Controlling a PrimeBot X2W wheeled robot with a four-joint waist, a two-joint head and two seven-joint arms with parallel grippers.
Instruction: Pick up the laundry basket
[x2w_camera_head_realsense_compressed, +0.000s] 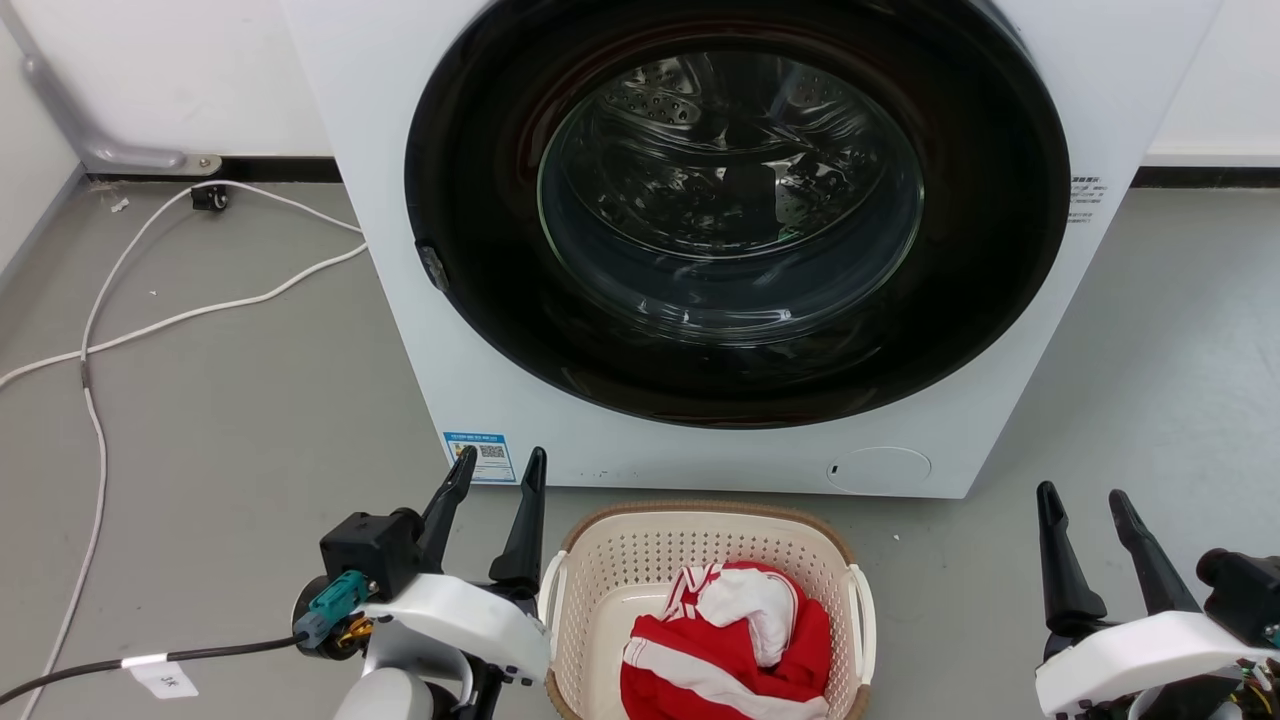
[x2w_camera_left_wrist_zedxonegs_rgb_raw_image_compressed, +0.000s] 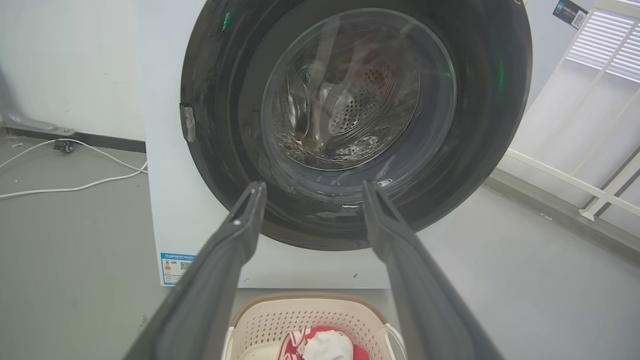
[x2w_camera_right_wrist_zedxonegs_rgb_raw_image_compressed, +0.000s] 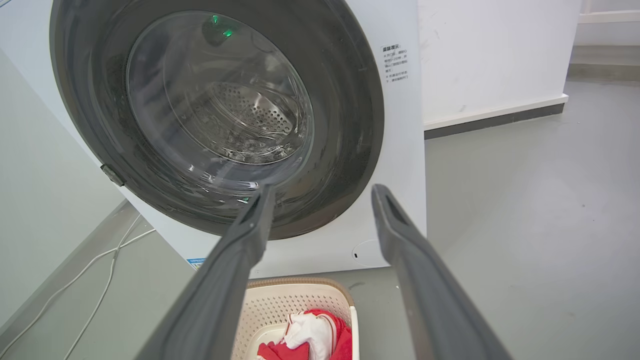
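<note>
The laundry basket (x2w_camera_head_realsense_compressed: 640, 550), cream perforated plastic with a brown rim and white side handles, sits on the grey floor just in front of the washing machine (x2w_camera_head_realsense_compressed: 340, 120). Red and white clothing (x2w_camera_head_realsense_compressed: 730, 640) lies inside it. My left gripper (x2w_camera_head_realsense_compressed: 500, 470) is open, hovering just left of the basket's left handle, fingers pointing at the machine. My right gripper (x2w_camera_head_realsense_compressed: 1085, 505) is open, well to the right of the basket. The basket (x2w_camera_left_wrist_zedxonegs_rgb_raw_image_compressed: 300, 320) lies low between my fingers in the left wrist view, and the basket (x2w_camera_right_wrist_zedxonegs_rgb_raw_image_compressed: 295, 305) shows the same way in the right wrist view.
The washing machine's round dark door (x2w_camera_head_realsense_compressed: 740, 210) is closed, right behind the basket. White cables (x2w_camera_head_realsense_compressed: 95, 400) trail over the floor at left. A white slatted rack (x2w_camera_left_wrist_zedxonegs_rgb_raw_image_compressed: 590, 100) stands to the machine's right. Bare floor lies on both sides of the basket.
</note>
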